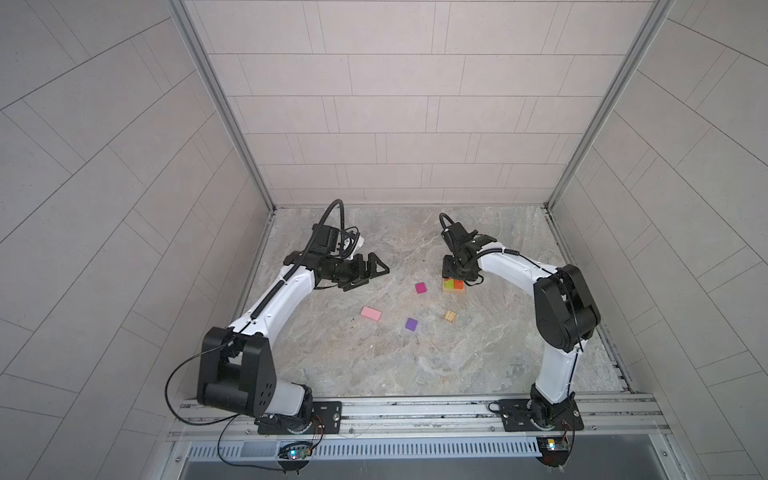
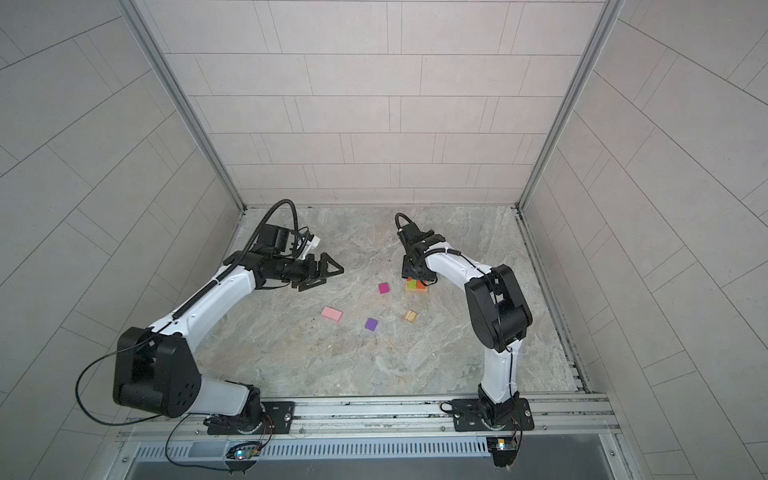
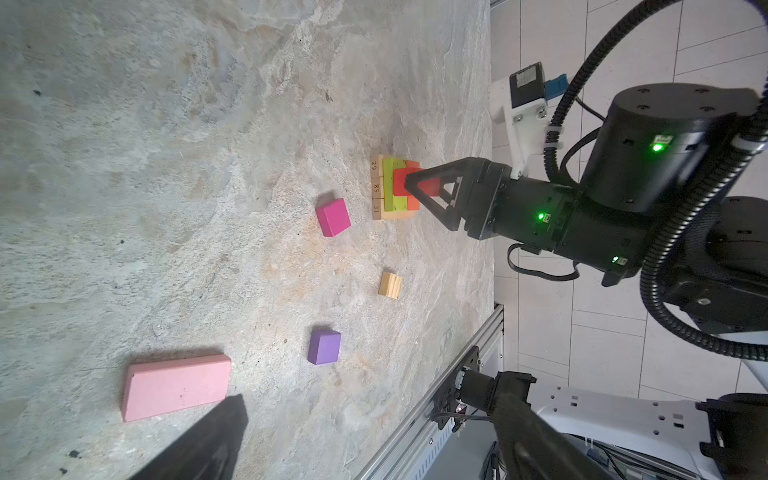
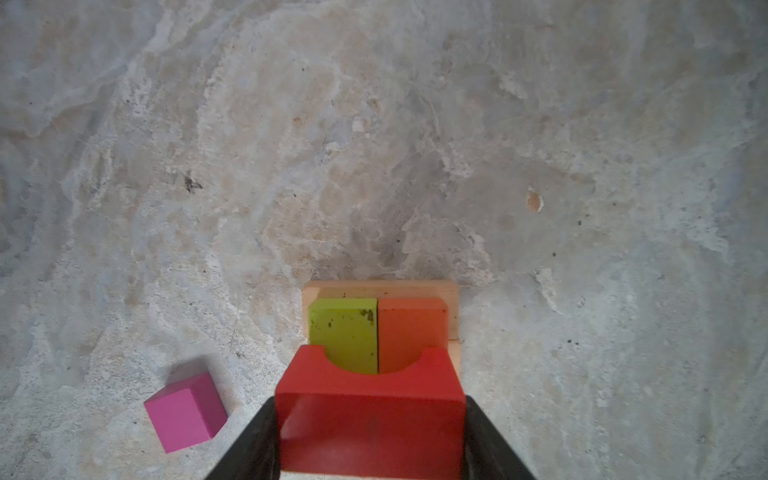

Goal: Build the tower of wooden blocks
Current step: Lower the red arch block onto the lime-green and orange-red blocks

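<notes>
magenta cube [image 1: 420, 288] near tower [image 1: 454, 285], bare table [image 1: 395, 241] beyond

The right gripper [image 4: 370, 405] grips the red arch [image 4: 370, 432] by its sides, over the lime green block [image 4: 345, 332] and orange block [image 4: 411, 332], side by side on tan bars [image 4: 378, 287]. A magenta cube [image 4: 185, 411] sits apart from the arch.

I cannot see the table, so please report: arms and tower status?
Right jaws shut on red arch, at the tower. Left jaws open, holding nothing. Pink block, purple cube, magenta cube, tan block loose. Nothing in the way.
</notes>
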